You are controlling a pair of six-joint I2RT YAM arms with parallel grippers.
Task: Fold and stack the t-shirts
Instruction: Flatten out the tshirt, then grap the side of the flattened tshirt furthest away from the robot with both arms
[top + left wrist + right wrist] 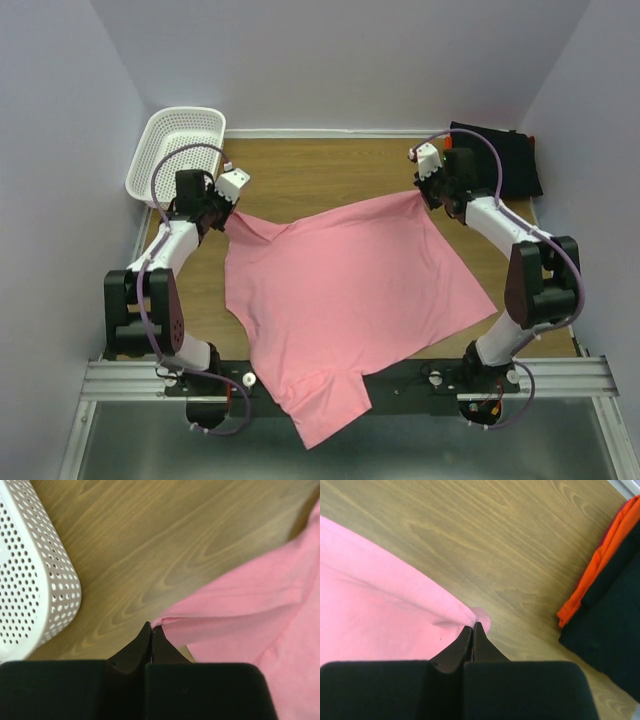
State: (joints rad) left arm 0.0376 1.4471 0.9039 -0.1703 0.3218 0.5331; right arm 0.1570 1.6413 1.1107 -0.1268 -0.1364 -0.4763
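Note:
A pink t-shirt [345, 290] lies spread across the wooden table, its near end hanging over the front rail. My left gripper [224, 212] is shut on the shirt's far left corner; in the left wrist view the closed fingertips [151, 628] pinch the pink hem [235, 605]. My right gripper [428, 192] is shut on the far right corner; in the right wrist view the fingertips [473, 627] pinch a fold of pink cloth [380, 610]. A folded black shirt [505, 160] with an orange one under it [600, 560] lies at the far right.
A white perforated basket [178, 150] stands at the far left corner, close to my left gripper, and shows in the left wrist view [30, 580]. Bare wooden table [330, 170] lies between the two grippers at the back. White walls enclose the table.

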